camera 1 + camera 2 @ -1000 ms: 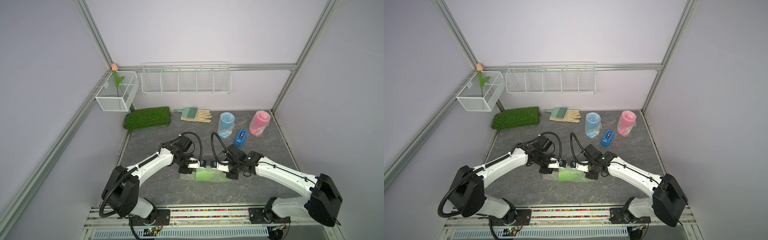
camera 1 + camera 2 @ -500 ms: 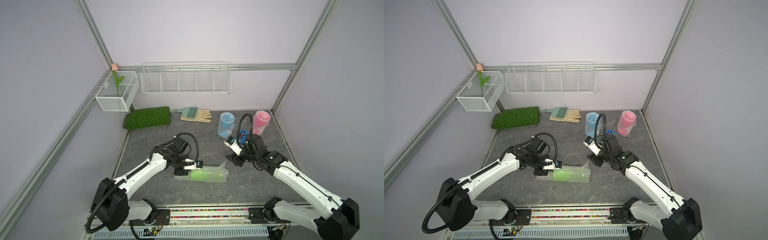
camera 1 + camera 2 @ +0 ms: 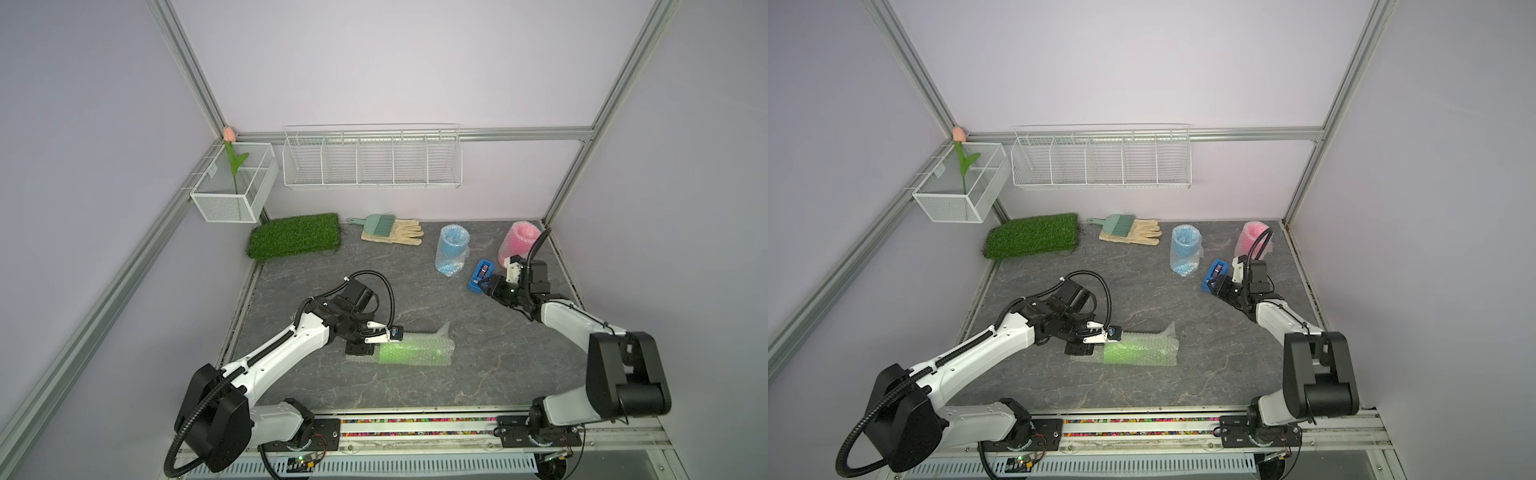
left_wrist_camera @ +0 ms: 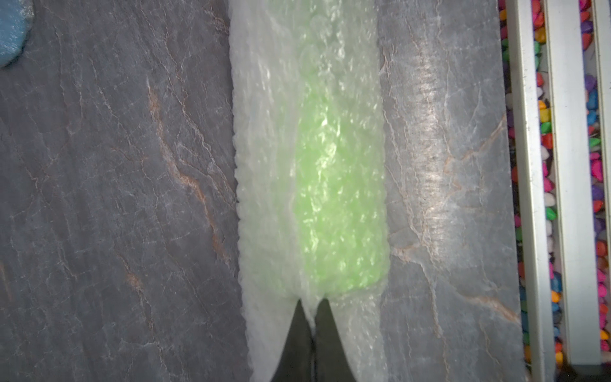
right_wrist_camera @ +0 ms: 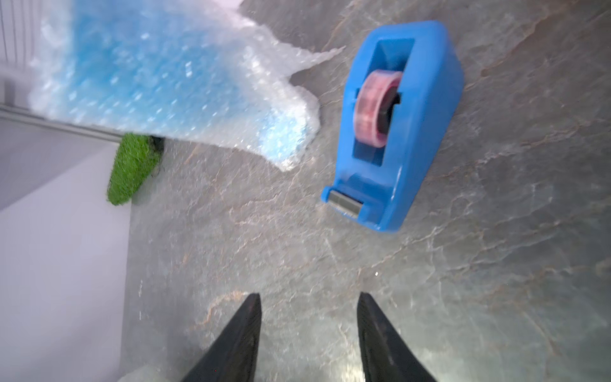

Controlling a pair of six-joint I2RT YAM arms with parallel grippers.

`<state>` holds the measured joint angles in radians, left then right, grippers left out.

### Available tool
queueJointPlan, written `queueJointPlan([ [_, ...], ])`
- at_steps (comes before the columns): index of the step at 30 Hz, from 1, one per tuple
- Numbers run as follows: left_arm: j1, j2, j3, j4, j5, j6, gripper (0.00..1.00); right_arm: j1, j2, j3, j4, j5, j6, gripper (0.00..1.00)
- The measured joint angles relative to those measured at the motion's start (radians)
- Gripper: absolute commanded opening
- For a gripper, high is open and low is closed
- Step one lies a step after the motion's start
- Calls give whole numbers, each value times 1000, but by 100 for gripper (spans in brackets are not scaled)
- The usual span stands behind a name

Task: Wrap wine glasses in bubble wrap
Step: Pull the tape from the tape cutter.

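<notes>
Lime-green goblet (image 3: pixel 399 354): one, lying on its side on the table (image 3: pixel 498 374), rolled inside a sleeve of bubble wrap (image 3: pixel 438 347). A loose flap of wrap stands up along its far side. Its long axis runs side to side across the table, parallel with the front rail.

Left tool (image 4: pixel 312 301): at the left end of the lime-green goblet, tips pressed together, pinching the wrap just past the green shape.

Tape dispenser (image 5: pixel 395 132), blue: beyond the lime-green goblet and off to its right, well apart from it. Its cutter end is turned toward the right tool.

Right tool (image 5: pixel 309 295): on the lime-green goblet's side of the tape dispenser, near it but not touching. The jaws are spread and hold nothing.

Blue goblet (image 3: pixel 452 249) and pink goblet (image 3: pixel 519 243): both wrapped and standing, farther from the lime-green goblet than the tape dispenser.

Judgement: the sleeve looks unsealed, so tape is the likely next need. The right arm is far nearer the tape dispenser, and the left is occupied keeping the wrap closed.
</notes>
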<state>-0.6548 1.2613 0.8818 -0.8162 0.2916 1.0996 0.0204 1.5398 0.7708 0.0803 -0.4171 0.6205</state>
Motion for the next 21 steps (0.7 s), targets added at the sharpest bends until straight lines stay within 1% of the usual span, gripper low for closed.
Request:
queueJointPlan([
  [4, 0, -52, -50, 27, -15, -1, 5, -48, 161, 40, 139, -63, 108, 36],
  [9, 0, -91, -87, 50, -25, -7, 5, -54, 272, 82, 259, -107, 188, 34],
  [16, 0, -79, -87, 63, -31, -7, 5, -53, 337, 93, 380, -153, 264, 25],
  [21, 0, -69, -87, 64, -31, -7, 5, -54, 354, 87, 413, -159, 311, 12],
])
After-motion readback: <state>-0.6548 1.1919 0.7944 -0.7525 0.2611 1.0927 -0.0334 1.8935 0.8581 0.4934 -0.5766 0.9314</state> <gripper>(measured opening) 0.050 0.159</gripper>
